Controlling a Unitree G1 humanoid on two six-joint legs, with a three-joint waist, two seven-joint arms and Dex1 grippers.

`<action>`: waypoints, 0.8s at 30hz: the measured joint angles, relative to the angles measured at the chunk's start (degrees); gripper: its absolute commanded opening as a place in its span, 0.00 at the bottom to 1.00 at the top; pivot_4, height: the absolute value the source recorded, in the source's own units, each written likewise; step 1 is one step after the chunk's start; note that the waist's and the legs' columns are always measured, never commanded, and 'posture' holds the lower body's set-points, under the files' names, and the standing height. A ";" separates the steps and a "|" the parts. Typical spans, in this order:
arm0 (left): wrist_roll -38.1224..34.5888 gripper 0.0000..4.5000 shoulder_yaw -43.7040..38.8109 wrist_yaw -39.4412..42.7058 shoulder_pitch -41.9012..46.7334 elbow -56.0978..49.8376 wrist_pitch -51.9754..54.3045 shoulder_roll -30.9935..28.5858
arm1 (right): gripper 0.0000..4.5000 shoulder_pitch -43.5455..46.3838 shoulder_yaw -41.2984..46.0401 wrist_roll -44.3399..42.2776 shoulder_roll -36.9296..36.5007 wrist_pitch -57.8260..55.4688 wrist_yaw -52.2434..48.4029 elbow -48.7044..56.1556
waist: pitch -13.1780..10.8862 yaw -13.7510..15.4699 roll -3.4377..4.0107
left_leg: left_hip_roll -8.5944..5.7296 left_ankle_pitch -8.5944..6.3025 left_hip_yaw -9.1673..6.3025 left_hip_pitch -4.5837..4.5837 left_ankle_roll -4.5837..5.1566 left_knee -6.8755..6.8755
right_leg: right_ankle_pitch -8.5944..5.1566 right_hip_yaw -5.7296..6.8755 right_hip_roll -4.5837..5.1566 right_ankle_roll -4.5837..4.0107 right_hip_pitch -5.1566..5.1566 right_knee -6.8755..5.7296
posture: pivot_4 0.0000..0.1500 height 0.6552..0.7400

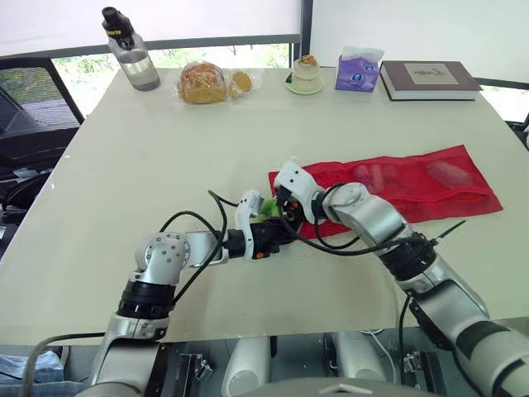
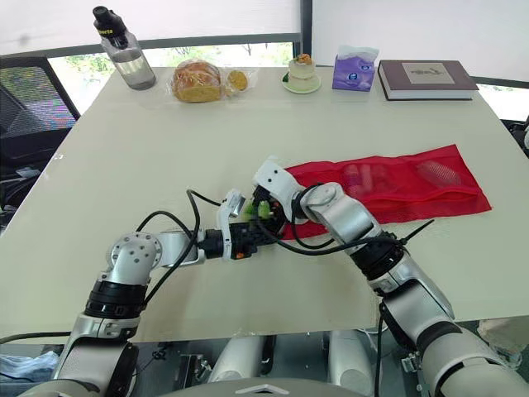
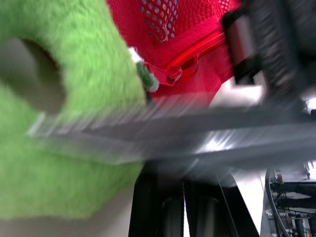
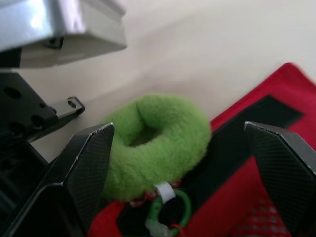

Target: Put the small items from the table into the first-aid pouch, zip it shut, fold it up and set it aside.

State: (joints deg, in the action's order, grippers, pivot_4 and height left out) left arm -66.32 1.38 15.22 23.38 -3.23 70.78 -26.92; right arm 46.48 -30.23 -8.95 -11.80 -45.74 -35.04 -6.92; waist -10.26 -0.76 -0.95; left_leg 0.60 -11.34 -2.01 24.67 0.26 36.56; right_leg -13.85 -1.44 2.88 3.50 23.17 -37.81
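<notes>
Right wrist view puts the right gripper [image 4: 178, 127] spread wide, its two black fingers [image 4: 89, 168] standing on either side of a green fluffy ring [image 4: 163, 133]. One finger is against the ring's side and the other is well clear of it. The ring lies at the left end of the red mesh pouch [image 1: 413, 186], resting partly on that end's black-trimmed edge and partly on the table [image 1: 165, 149]. The left gripper [image 1: 266, 217] sits just beside the ring, at the pouch's near left corner; whether it grips anything I cannot tell. From its wrist, the pouch's zip pull [image 3: 173, 74] shows close behind the ring.

The pouch lies flat and unfolded on the pale table, with pale shapes showing through its mesh. Beyond the pouch, along the far edge, stand a water bottle [image 1: 131, 50], bagged bread [image 1: 202, 83], a small cup on a saucer [image 1: 306, 73], a purple tissue pack [image 1: 357, 73] and a book [image 1: 430, 80], below a window. A black chair [image 1: 33, 99] stands off the table's left side.
</notes>
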 measured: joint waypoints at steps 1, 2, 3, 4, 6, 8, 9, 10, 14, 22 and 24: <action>0.46 0.00 -0.22 0.35 -0.01 0.00 0.15 0.20 | 0.88 0.36 -0.27 0.69 0.24 0.03 -0.01 -0.75 | 0.01 -0.01 0.00 | 0.00 0.00 0.00 -0.02 0.00 0.00 | -0.01 0.00 0.00 -0.02 -0.01 0.00 | 1.00 1.00; 0.88 0.00 -0.36 0.72 -0.01 0.00 0.20 0.36 | 0.80 0.48 -0.39 0.99 0.48 -0.08 -0.09 -1.20 | 0.01 0.01 0.00 | 0.00 0.01 -0.01 -0.02 -0.01 0.00 | -0.01 0.00 0.00 -0.01 -0.01 0.00 | 1.00 1.00; 1.23 0.00 -0.65 1.00 -0.04 -0.01 0.37 0.49 | 0.70 0.53 -0.38 1.16 0.98 -0.51 -0.45 -1.67 | 0.01 0.00 0.00 | 0.00 0.01 -0.02 -0.04 -0.01 0.00 | 0.00 0.00 0.00 -0.01 -0.01 -0.01 | 1.00 1.00; 1.60 0.00 -0.90 1.12 -0.05 -0.03 0.55 0.69 | 0.58 0.54 -0.34 1.14 1.40 -0.87 -0.78 -1.98 | 0.01 -0.02 0.01 | 0.00 0.01 -0.02 -0.05 -0.02 0.00 | 0.00 0.00 0.00 0.00 -0.01 -0.03 | 1.00 1.00; 2.14 0.00 -1.61 1.27 -0.19 -0.13 0.98 1.25 | 0.37 0.54 -0.17 1.09 1.74 -1.33 -1.47 -2.04 | 0.01 -0.02 0.01 | 0.01 0.02 -0.04 -0.05 -0.03 0.00 | 0.00 0.01 0.00 0.00 -0.01 -0.05 | 1.00 1.00; 2.28 0.00 -2.36 1.27 -0.66 -0.51 1.20 1.67 | 0.19 0.54 0.02 1.19 1.77 -1.29 -1.78 -2.06 | 0.02 -0.07 0.01 | 0.01 0.02 -0.04 -0.06 -0.04 0.00 | 0.00 0.00 0.00 0.00 -0.01 -0.05 | 1.00 1.00; 2.31 0.00 -2.92 1.25 -1.00 -0.77 1.34 1.99 | 0.08 0.54 0.16 1.27 1.86 -1.17 -1.81 -2.09 | 0.01 -0.09 0.01 | 0.01 0.02 -0.04 -0.06 -0.04 -0.01 | 0.00 0.00 0.00 0.00 -0.01 -0.05 | 1.00 1.00; 2.32 0.00 -3.37 1.23 -1.22 -0.91 1.42 2.25 | 0.01 0.53 0.73 1.27 2.21 -1.29 -1.66 -2.12 | 0.01 -0.14 0.01 | 0.02 0.02 -0.04 -0.05 -0.04 -0.01 | 0.00 0.00 0.00 0.00 -0.01 -0.05 | 1.00 1.00; 2.39 0.00 -4.95 1.14 -1.66 -1.15 2.22 2.67 | 0.01 0.50 7.10 0.39 5.27 -3.14 1.81 -3.18 | 0.01 -0.24 0.01 | 0.03 0.03 -0.03 -0.01 -0.05 -0.04 | 0.01 0.00 -0.02 0.00 0.06 -0.05 | 1.00 1.00; 2.69 0.00 -8.05 3.28 -2.08 -0.09 3.08 0.49 | 0.01 -3.56 18.70 -2.70 4.57 -7.15 6.86 3.90 | 0.00 -0.57 0.02 | 0.08 0.04 0.00 0.07 -0.07 -0.14 | 0.01 -0.02 -0.05 0.00 0.22 -0.10 | 1.00 1.00; 3.05 0.00 -9.08 4.01 -1.71 0.90 3.09 -0.73 | 0.01 -4.37 20.24 -3.45 3.84 -8.44 7.04 5.99 | 0.00 -0.88 0.02 | 0.08 0.04 0.01 0.07 -0.07 -0.17 | 0.01 -0.03 -0.06 -0.01 0.25 -0.11 | 1.00 1.00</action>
State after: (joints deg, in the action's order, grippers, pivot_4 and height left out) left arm -63.27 -7.70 19.23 21.67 -2.33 73.86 -27.65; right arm 42.12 -9.99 -12.40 -7.95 -54.19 -28.00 -0.93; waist -10.27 -1.64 -0.93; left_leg 0.68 -11.30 -2.00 24.74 0.19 36.39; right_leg -13.85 -1.47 2.82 3.49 23.43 -37.93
